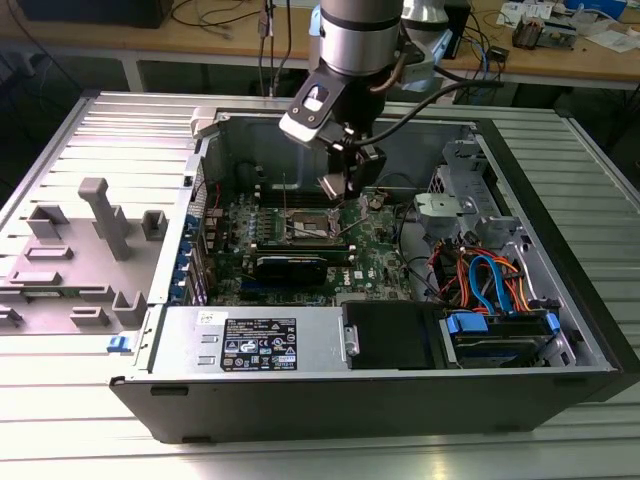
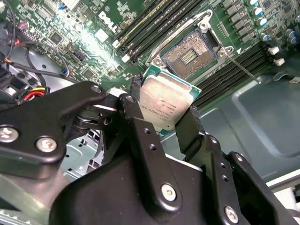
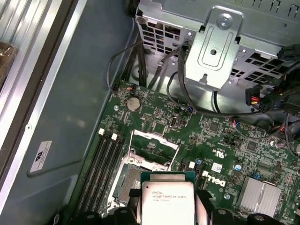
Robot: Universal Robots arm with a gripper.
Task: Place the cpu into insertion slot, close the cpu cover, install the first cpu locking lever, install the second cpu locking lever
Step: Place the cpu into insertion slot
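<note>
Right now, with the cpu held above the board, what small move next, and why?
Probably a slow descent toward the insertion slot. The gripper is shut on the cpu, which hangs clear of the board near the slot; the slot lies open, its contacts bare. Whether their edges line up I cannot tell.

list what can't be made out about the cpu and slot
- cpu underside: faces away in both wrist views
- cpu side edges: covered by the gripper clamping them, second wrist view
- slot: partly behind the cpu, first wrist view
- slot pins: too small, exterior view
</note>
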